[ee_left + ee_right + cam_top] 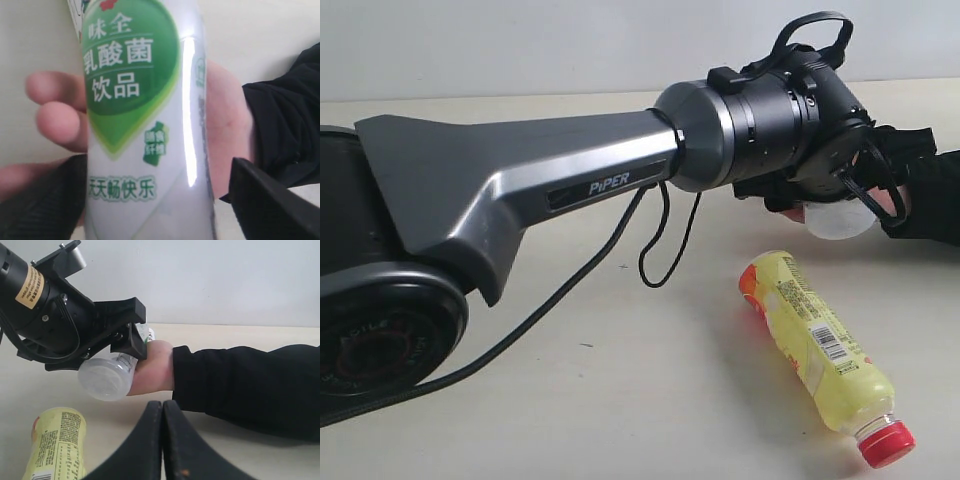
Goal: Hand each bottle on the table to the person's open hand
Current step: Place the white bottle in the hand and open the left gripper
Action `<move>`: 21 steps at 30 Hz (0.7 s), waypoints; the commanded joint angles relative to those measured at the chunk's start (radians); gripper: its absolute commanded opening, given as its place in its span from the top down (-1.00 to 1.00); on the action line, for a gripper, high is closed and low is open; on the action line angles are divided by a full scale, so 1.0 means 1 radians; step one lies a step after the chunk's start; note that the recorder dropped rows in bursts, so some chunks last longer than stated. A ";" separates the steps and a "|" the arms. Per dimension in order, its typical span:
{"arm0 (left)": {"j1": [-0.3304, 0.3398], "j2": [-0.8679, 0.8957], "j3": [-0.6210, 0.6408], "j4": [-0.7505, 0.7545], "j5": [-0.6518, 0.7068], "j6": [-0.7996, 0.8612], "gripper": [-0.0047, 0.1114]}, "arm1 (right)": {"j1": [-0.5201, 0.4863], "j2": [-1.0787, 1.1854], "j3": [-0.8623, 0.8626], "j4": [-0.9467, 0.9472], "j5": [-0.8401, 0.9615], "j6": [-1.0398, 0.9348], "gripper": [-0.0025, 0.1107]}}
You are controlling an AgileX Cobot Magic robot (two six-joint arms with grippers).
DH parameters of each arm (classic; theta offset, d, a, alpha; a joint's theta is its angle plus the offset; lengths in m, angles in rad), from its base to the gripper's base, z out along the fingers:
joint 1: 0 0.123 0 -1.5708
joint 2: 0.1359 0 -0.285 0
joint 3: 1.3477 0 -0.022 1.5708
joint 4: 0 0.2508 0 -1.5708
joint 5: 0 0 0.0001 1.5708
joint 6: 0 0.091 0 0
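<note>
Within the left end effector (156, 202) — green-white bottle (140, 100) against hand (227, 125).

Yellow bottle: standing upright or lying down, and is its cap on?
Lying on its side, capped. The yellow bottle rests lengthwise on the table, its red cap in place.

I read "PiPER" in pale letters on the grey forearm of the left arm (520, 180). On the green label (130, 75) of the small bottle (150, 200) I read "味全" above "乳酸菌饮品", a small green tag "膳食纤维", and below that "天天畅快乐". The yellow bottle (820, 350), near right, carries a barcode (832, 345) and fine print too small for me to read. The yellow sticker (30, 287) on the left arm's wrist is likewise illegible.
</note>
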 commanded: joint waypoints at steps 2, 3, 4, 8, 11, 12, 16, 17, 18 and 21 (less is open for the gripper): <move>0.004 -0.006 -0.007 0.005 -0.006 0.002 -0.63 | -0.006 -0.005 0.004 0.000 -0.006 0.001 0.96; 0.004 -0.006 -0.007 0.005 -0.006 0.002 -0.67 | -0.006 -0.005 0.004 0.000 -0.006 0.001 0.96; 0.004 -0.008 -0.007 0.005 -0.006 0.010 -0.71 | -0.006 -0.005 0.004 0.000 -0.006 0.001 0.96; 0.004 -0.022 -0.007 0.003 0.008 0.091 -0.76 | -0.006 -0.005 0.004 0.000 -0.006 0.001 0.96; 0.004 -0.041 -0.007 0.003 0.040 0.113 -0.76 | -0.006 -0.005 0.004 0.000 -0.006 0.001 0.96; 0.004 -0.047 -0.007 0.005 0.054 0.117 -0.76 | -0.006 -0.005 0.004 0.000 -0.006 0.001 0.96; 0.004 -0.077 -0.007 0.005 0.096 0.184 -0.76 | -0.006 -0.005 0.004 0.000 -0.006 0.001 0.96; 0.004 -0.084 -0.007 0.005 0.106 0.191 -0.76 | -0.006 -0.005 0.004 0.000 -0.006 0.001 0.96; 0.004 -0.091 -0.007 0.003 0.115 0.199 -0.76 | -0.006 -0.005 0.004 0.000 -0.006 0.001 0.96; 0.004 -0.110 -0.007 -0.012 0.144 0.265 -0.76 | -0.006 -0.005 0.004 0.000 -0.006 0.001 0.96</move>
